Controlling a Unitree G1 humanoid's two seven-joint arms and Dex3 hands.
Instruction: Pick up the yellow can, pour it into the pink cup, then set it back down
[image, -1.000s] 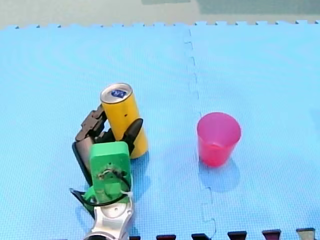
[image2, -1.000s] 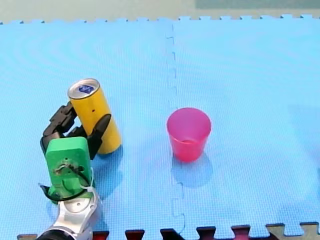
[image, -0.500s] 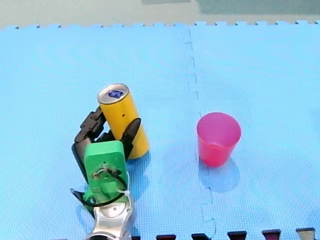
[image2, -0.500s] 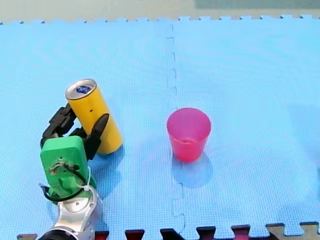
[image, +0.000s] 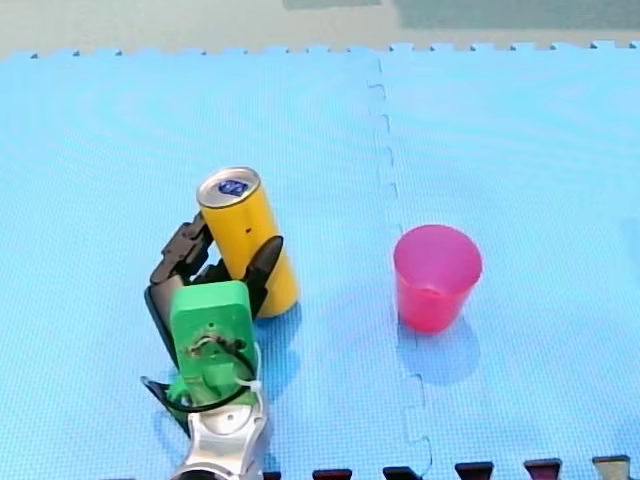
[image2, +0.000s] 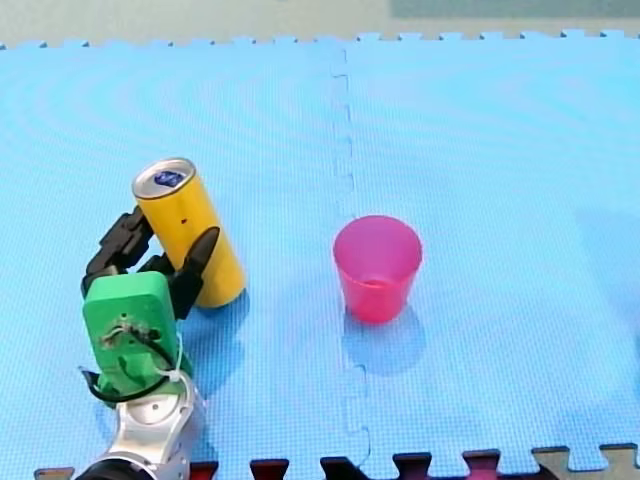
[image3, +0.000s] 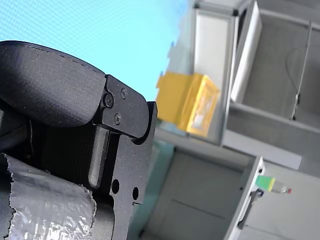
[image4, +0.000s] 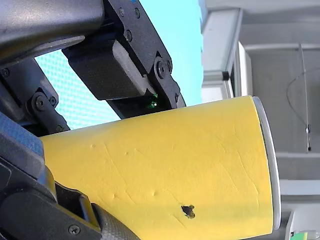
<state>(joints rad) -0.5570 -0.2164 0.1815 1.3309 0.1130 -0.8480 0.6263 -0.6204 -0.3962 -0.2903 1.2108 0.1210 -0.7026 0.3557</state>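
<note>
A yellow can (image: 250, 245) with a silver top leans to the left on the left part of the blue foam mat (image: 520, 160). My left hand (image: 228, 262) comes in from the bottom left and is shut on the can, with black fingers (image: 183, 250) on its left side and the thumb (image: 268, 262) on its right. The can's base is at the mat; I cannot tell if it touches. The second wrist view shows the can (image4: 175, 165) close up between this hand's black fingers (image4: 115, 70). The pink cup (image: 437, 277) stands upright and apart, to the right of the can.
A seam (image: 385, 150) in the mat runs from front to back between can and cup. Dark and red tile pieces (image: 475, 470) line the mat's front edge. In the first wrist view a black hand part (image3: 70, 125) is near, with a yellow box (image3: 187, 105) and grey cabinets behind.
My left hand and the can have hardly moved. The pink cup has not moved.
</note>
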